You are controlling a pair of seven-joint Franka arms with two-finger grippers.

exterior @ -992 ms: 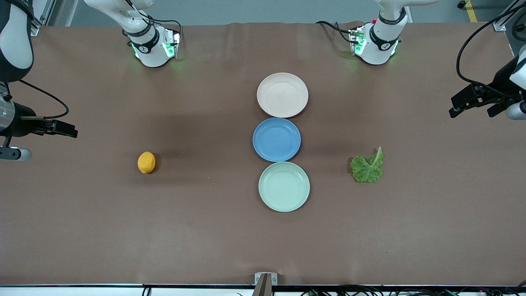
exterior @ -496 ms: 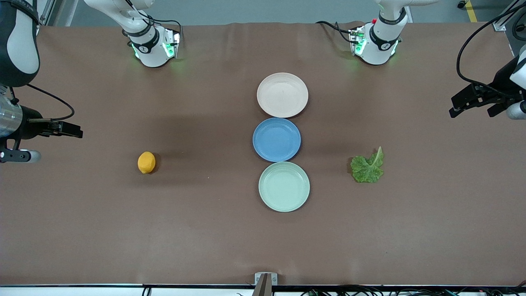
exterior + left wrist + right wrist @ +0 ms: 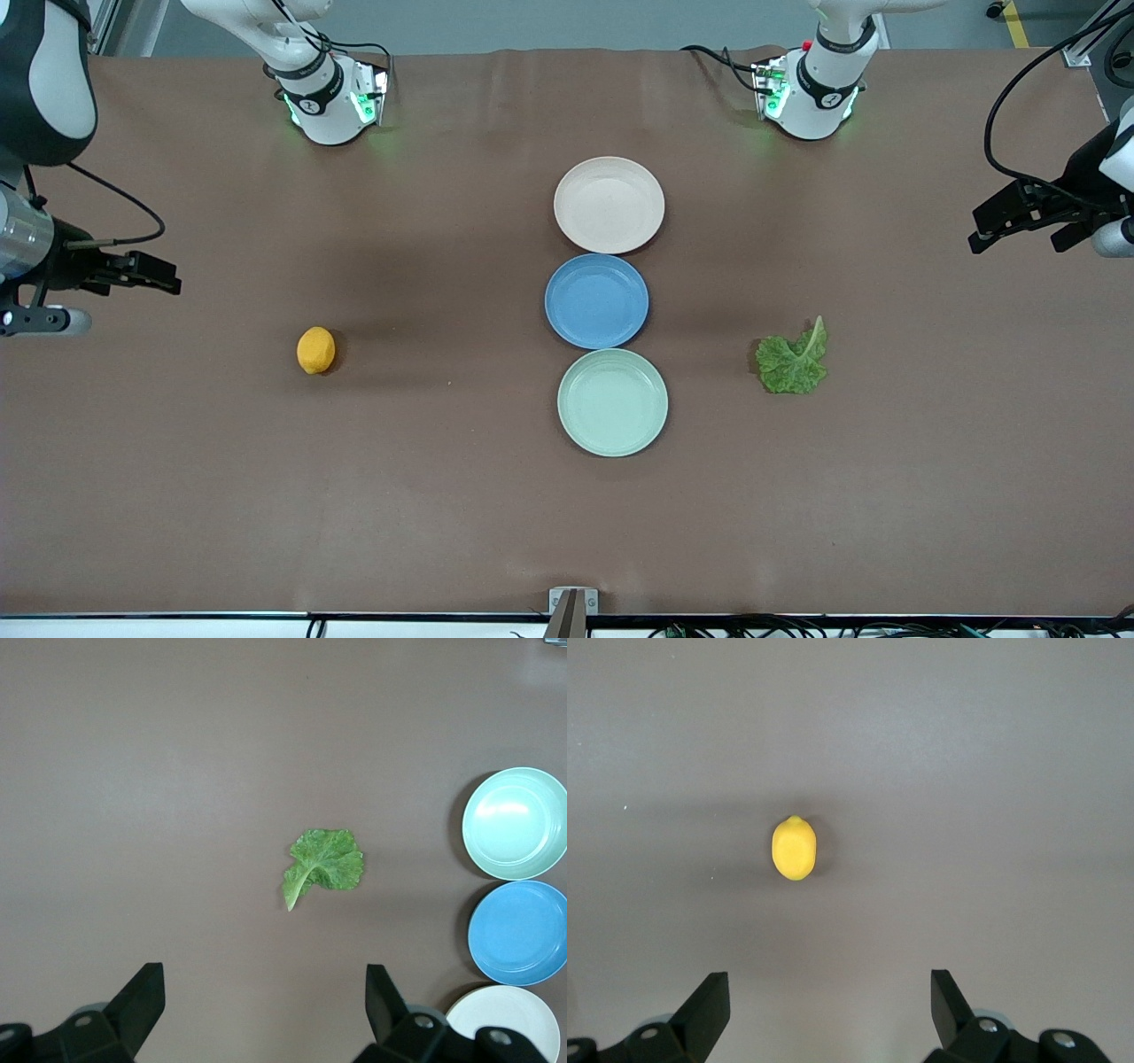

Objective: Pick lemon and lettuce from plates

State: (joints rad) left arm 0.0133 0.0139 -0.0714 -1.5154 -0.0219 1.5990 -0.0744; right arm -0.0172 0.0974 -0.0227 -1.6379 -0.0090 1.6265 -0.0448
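The lemon (image 3: pixel 315 350) lies on the bare table toward the right arm's end and also shows in the right wrist view (image 3: pixel 794 848). The lettuce (image 3: pixel 793 359) lies on the bare table toward the left arm's end and also shows in the left wrist view (image 3: pixel 324 865). The beige-pink plate (image 3: pixel 609 204) and the mint green plate (image 3: pixel 612 401) are empty. My right gripper (image 3: pixel 166 276) (image 3: pixel 830 997) is open, high over the table's end, apart from the lemon. My left gripper (image 3: pixel 976 230) (image 3: pixel 266 997) is open, high over the other end, apart from the lettuce.
An empty blue plate (image 3: pixel 596 300) sits between the two plates, in one row down the table's middle. The plates also show in the left wrist view: mint (image 3: pixel 516 822), blue (image 3: pixel 518 932), beige (image 3: pixel 505 1020). The arm bases (image 3: pixel 330 102) (image 3: pixel 811 93) stand at the table's back edge.
My right arm has shifted a little toward the table's middle. The left arm, lemon, lettuce and plates have not moved.
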